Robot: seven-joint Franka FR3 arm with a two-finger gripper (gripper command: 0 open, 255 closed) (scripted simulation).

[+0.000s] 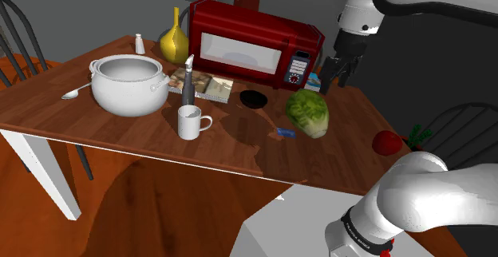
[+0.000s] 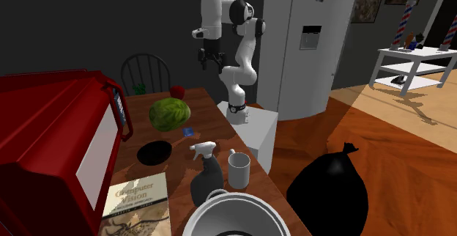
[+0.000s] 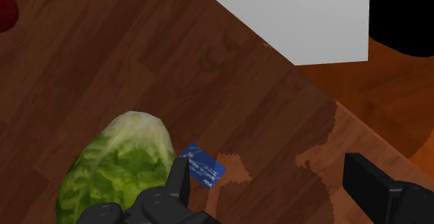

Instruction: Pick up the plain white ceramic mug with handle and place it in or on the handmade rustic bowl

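Overhead, above wooden table (image 1: 120, 132), white arm (image 1: 415, 0) arches high, gripper (image 1: 333, 76) pointing down over lettuce head (image 1: 308, 112), fingers (image 3: 372, 184) wide apart, empty. White mug (image 1: 189, 122) upright near spray bottle (image 1: 188, 84), well apart from gripper; dark bowl (image 1: 254, 98) lies between them.

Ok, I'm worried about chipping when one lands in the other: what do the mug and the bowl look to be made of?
Mug: plain white and smooth, evenly shaded with a soft highlight. It could be glazed ceramic, but the look leaves it open. Bowl: near-black and dull, with no grain or shine to see, so its material cannot be told.
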